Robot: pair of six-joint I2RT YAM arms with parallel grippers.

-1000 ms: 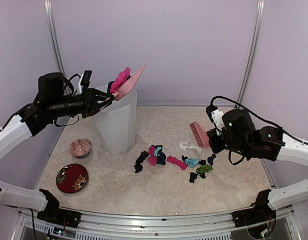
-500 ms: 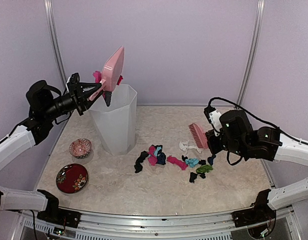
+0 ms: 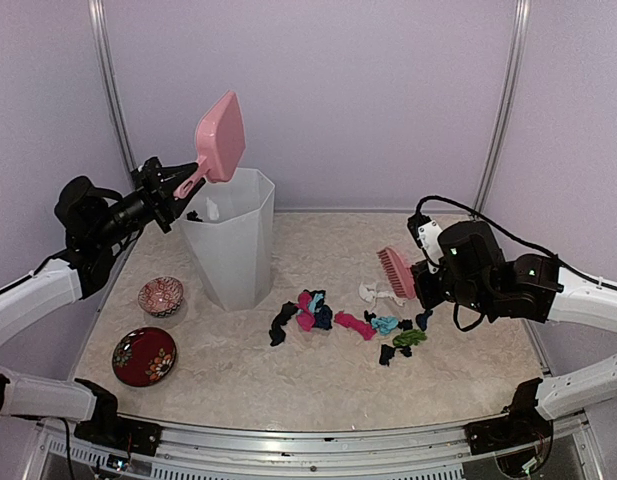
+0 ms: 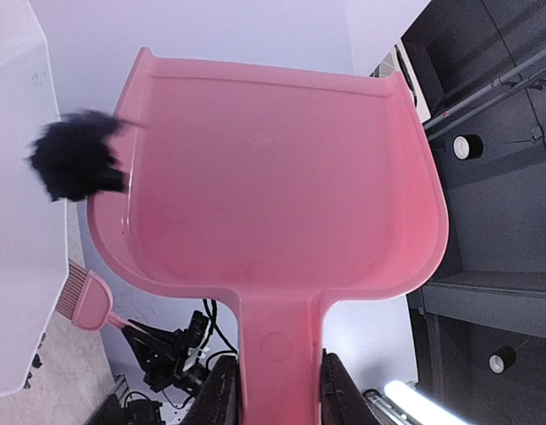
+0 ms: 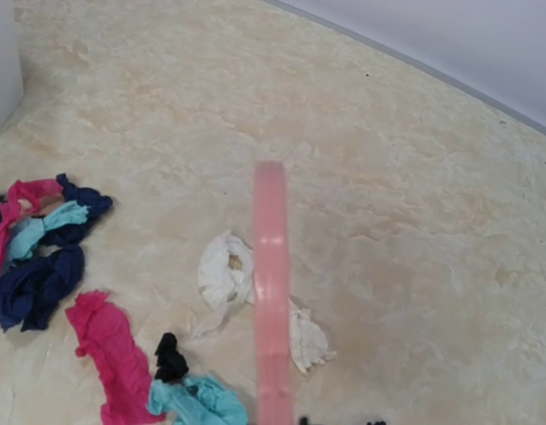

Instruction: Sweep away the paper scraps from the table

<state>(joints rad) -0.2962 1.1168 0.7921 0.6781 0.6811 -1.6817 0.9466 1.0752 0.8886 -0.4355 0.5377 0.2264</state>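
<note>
At far left, the left gripper [image 3: 173,190] pinches the handle of the smooth pink dustpan [image 3: 220,135] above a faceted translucent bin [image 3: 233,250]; the magenta load it carried a moment ago is gone. Crinkled paper scraps [image 3: 348,325] lie mid-way across the mottled table [image 3: 318,385]. Rightward, the right gripper [image 3: 425,278] is clamped on the bristled brush [image 3: 398,270].

Beige stone-pattern table [image 3: 318,385], metal frame along near edge. White faceted bin [image 3: 233,250] upright at back left. Small red patterned bowl [image 3: 161,296] just left of bin. Larger red patterned plate [image 3: 144,356] nearer front, apart from bowl. Paper scraps [image 3: 354,325] in loose band, centre to right: black scrap [image 3: 281,322] leftmost, magenta-teal-navy clump [image 3: 313,310] beside it, white scrap [image 3: 373,293] farthest back, green scrap [image 3: 410,338] at right.
</note>
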